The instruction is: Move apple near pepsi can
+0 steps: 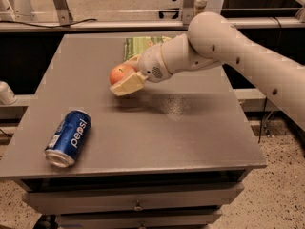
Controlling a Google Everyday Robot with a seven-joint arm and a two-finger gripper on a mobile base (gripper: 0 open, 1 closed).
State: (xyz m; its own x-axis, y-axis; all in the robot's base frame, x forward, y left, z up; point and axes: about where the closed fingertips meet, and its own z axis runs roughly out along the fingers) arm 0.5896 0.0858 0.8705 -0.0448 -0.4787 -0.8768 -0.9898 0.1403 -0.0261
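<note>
The red-orange apple (119,73) is held in my gripper (125,78), which is shut on it a little above the middle of the grey table (190,128). The cream fingers (128,84) wrap the apple's near and right sides. The blue pepsi can (68,138) lies on its side near the table's front left corner, well below and left of the apple. My arm reaches in from the right.
A flat green snack packet (140,44) lies at the back of the table, partly behind my wrist. Drawers sit under the table's front edge (138,205). A counter with metal legs runs behind the table.
</note>
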